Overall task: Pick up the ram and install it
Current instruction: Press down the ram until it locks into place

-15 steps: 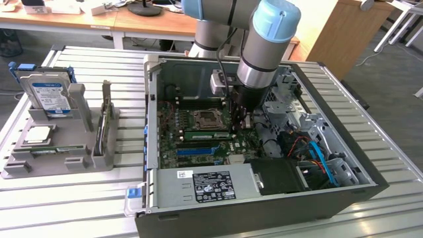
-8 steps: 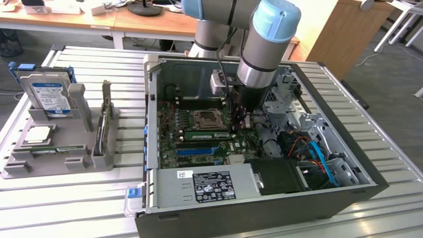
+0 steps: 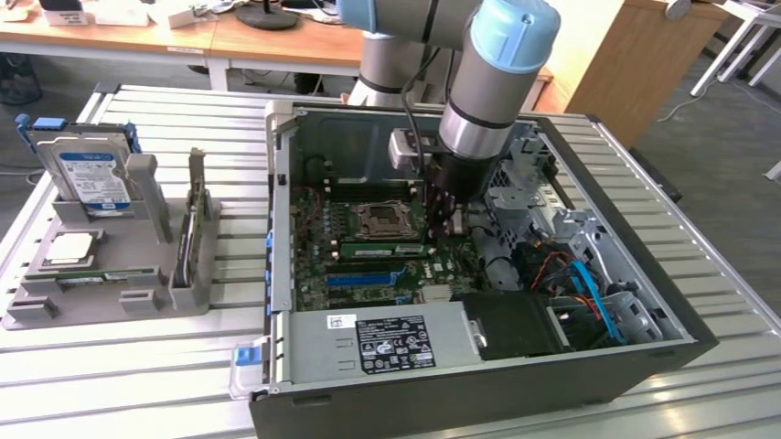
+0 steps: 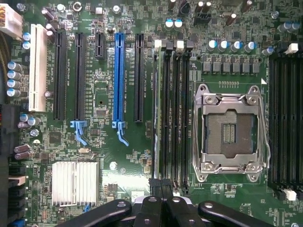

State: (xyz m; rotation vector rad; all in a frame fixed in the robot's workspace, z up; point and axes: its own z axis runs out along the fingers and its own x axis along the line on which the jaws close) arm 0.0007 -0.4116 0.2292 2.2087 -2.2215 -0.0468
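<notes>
The ram (image 3: pixel 384 248) is a thin green stick with a white label. It stands on edge in a slot of the motherboard (image 3: pixel 354 274), just in front of the open CPU socket (image 3: pixel 380 219). In the wrist view the ram (image 4: pixel 155 118) shows edge-on in the slot farthest from the CPU socket (image 4: pixel 228 127). My gripper (image 3: pixel 447 224) reaches down into the open computer case beside the socket. Its black fingers are shut, with nothing visible between them. The gripper (image 4: pixel 161 185) sits over one end of the ram's slot. I cannot tell whether it touches the stick.
The case walls (image 3: pixel 283 183) and the drive cage (image 3: pixel 537 183) hem the arm in, with blue and orange cables (image 3: pixel 586 283) at the exterior view's right. A grey parts tray (image 3: pixel 123 302) at the left holds a hard drive (image 3: pixel 88 174) and a silver CPU chip (image 3: pixel 68 249).
</notes>
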